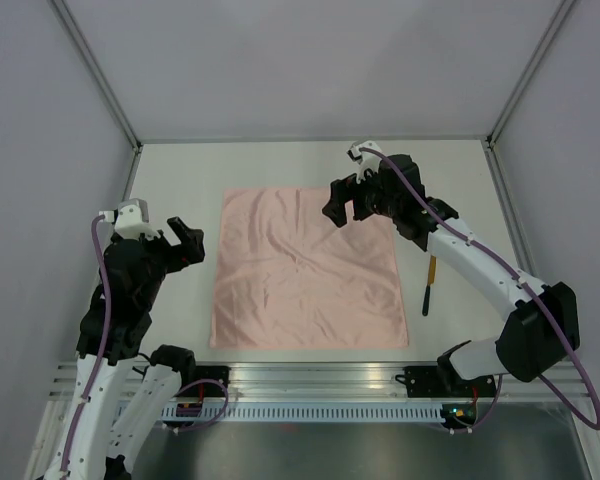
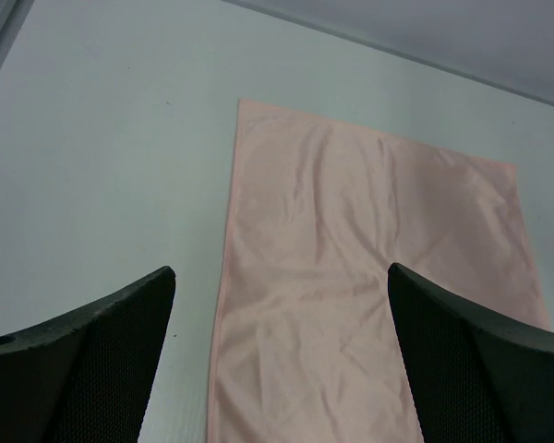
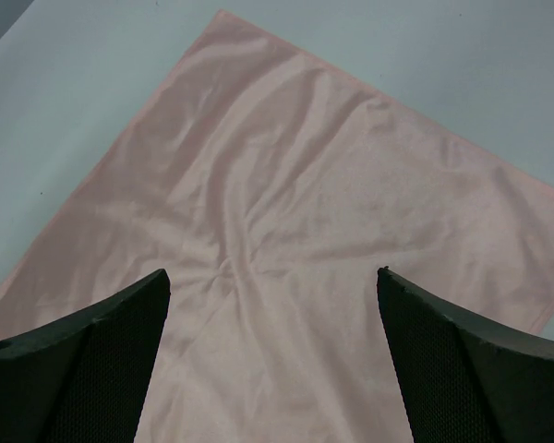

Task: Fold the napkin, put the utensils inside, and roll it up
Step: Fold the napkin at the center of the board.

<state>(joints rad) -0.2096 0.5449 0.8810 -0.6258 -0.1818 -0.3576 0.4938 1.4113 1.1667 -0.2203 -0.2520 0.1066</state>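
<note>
**Napkin flat, both claws spread, nothing held**

The salmon-pink napkin [image 1: 305, 275] lies spread out flat at the middle of the table [image 1: 170, 175], softly creased. The utensil [image 1: 429, 285] — a thin orange-and-dark stick — lies on bare table just right of the napkin's right edge, not touching it. The left gripper [image 1: 187, 240] hangs beside the napkin's left edge, jaws spread and empty. The right gripper [image 1: 344, 208] hovers over the far right corner, likewise spread and empty. The cloth looks light, limp and slightly slick, so it will probably slide and sag. It is best pinched at 2 corners, low against the table. The stick looks light, stiff and liable to roll.
</note>
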